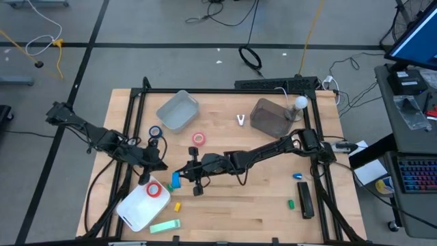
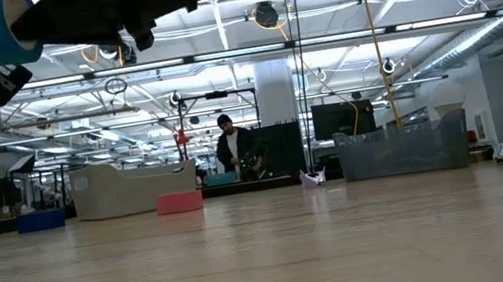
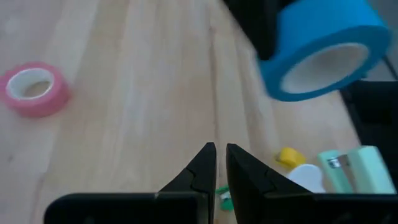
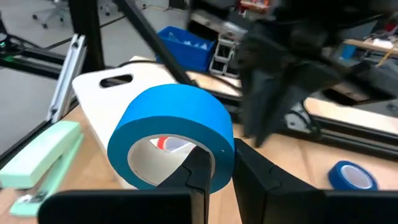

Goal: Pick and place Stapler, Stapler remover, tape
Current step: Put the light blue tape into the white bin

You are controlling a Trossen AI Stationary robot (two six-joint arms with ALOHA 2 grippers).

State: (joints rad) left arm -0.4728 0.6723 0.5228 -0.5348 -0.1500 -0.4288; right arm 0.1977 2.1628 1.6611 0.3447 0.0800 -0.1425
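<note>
My right gripper (image 4: 222, 160) reaches across the table toward its left side and is shut on a blue roll of tape (image 4: 171, 134), held in the air beside the white board (image 1: 136, 208). A red roll (image 1: 153, 189) lies flat on that board. A mint-green stapler (image 1: 165, 225) lies on its side near the front edge. A pink roll (image 1: 199, 139) and another blue roll (image 1: 156, 131) lie flat on the table farther back. The small metal staple remover (image 1: 241, 120) stands at the back. My left gripper (image 3: 221, 152) hovers shut just left of the held roll, holding nothing. My right gripper pinches the blue roll's wall (image 4: 219, 149), one finger inside the pale core and one outside. The fingers come nearly level from the table's right side. The roll is lifted clear of the table, its hole facing sideways.
A grey bin (image 1: 177, 111) and a dark bin (image 1: 270, 116) stand at the back. A small yellow piece (image 1: 177, 206) lies by the board. A green piece (image 1: 290, 203), a black bar (image 1: 305, 200) and a blue piece (image 1: 299, 175) lie at the front right. A person stands far behind the table.
</note>
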